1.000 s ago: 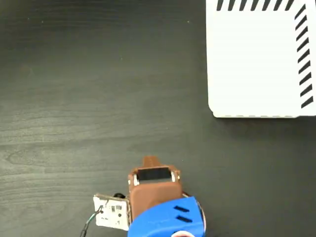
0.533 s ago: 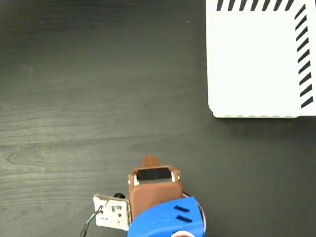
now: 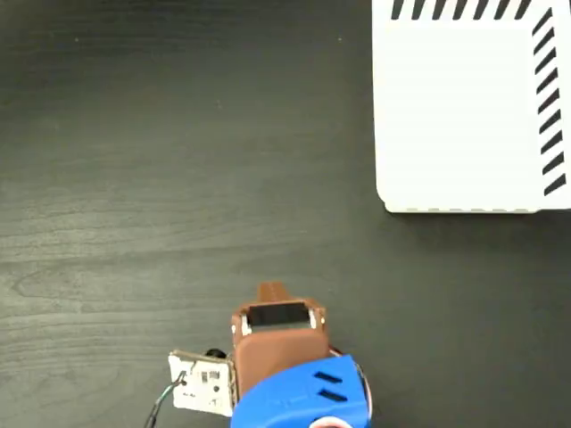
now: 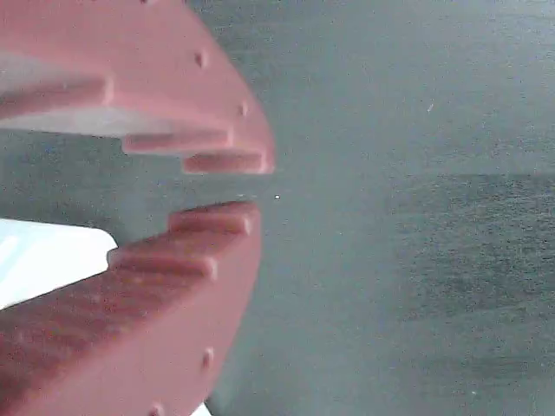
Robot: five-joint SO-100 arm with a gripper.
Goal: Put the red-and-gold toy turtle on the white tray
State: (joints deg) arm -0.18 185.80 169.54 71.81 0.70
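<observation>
**Gripper nearly closed and empty, turtle not in either view**

Gripper (image 4: 247, 186): wrist view shows two reddish-brown stepped fingers (image 4: 199, 260) filling the left half of the picture, tips a narrow gap apart. Only dark tabletop shows through the gap, so nothing is held. Tips are not touching.

In the fixed view the arm (image 3: 281, 357) sits at the bottom edge, just left of centre: brown gripper body with a dark rectangular window on top, a blue housing below it, and a small white circuit board with wires (image 3: 201, 383) on its left side. The fingers themselves are hidden under the body from this angle, except for a brown fingertip sticking out past its top end.

Table (image 3: 178, 160): dark grey wood grain, matte. The wrist view shows the same surface to the right of the fingers, with a darker band across it.

White tray (image 3: 455, 116): top right corner of the fixed view, cut off by the top and right edges. Rounded lower-left corner, dark slanted slots along the top and right rims. The visible floor is plain white with nothing lying on it. Well apart from the arm, up and to its right. A white patch at lower left in the wrist view, behind the lower finger; cannot tell what it is.

Red-and-gold toy turtle: not visible in either view, so its location, look, heading and long axis cannot be told.
</observation>
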